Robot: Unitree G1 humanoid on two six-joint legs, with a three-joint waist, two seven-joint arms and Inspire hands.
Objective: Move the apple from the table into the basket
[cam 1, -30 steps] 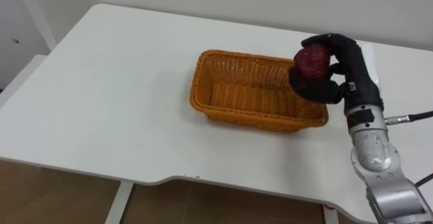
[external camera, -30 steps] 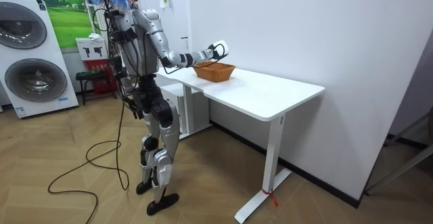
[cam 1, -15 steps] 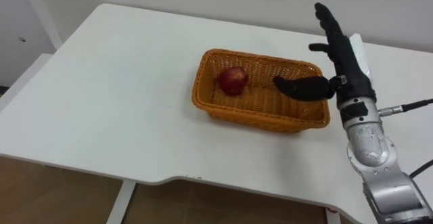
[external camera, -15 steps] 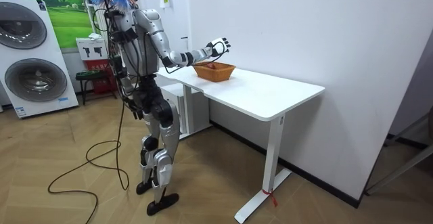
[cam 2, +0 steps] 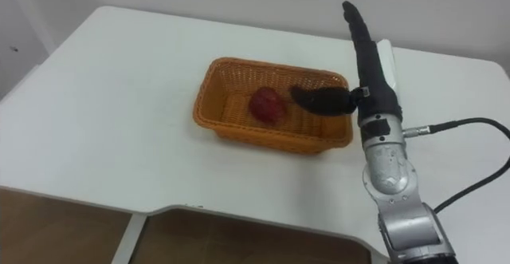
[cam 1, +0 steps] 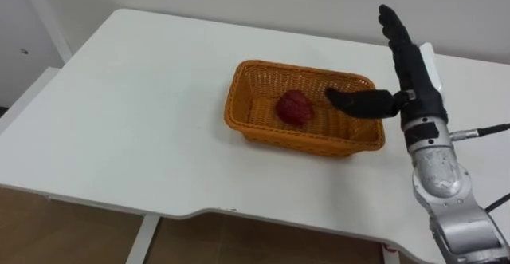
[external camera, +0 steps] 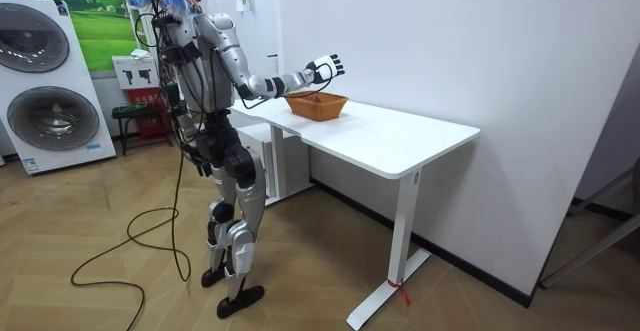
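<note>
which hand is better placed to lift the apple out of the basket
Right. The right hand is open and hovers at the right end of the basket, thumb reaching over the rim towards the apple, which lies inside near the middle.

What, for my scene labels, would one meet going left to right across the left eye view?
White table, left wall of the orange woven wicker basket, dark red apple inside it, the robot's open black right hand.
</note>
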